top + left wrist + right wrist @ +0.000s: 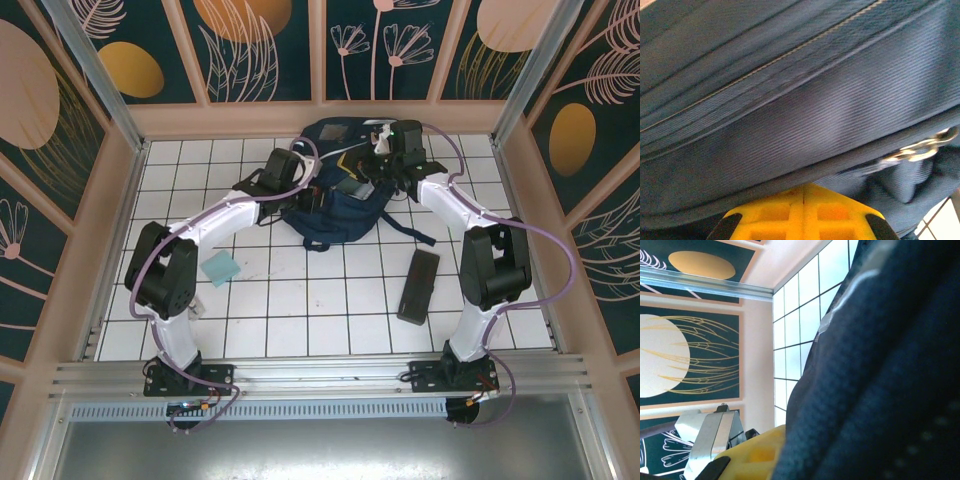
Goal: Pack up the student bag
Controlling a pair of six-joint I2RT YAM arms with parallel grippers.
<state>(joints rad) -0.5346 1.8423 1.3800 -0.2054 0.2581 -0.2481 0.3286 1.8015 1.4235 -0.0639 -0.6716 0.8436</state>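
Both arms bend toward the student bag (340,215), left pincer (804,192) clenched (right pincer (762,449) grasps its fabric).

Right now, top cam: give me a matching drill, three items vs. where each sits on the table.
Things:
1. student bag
2. light-teal flat pad
3. black oblong case

Places:
A. right of centre, nearer the arm bases
B. far middle
C. left of centre, nearer the arm bases

Pairs: 1-B, 2-C, 3-A
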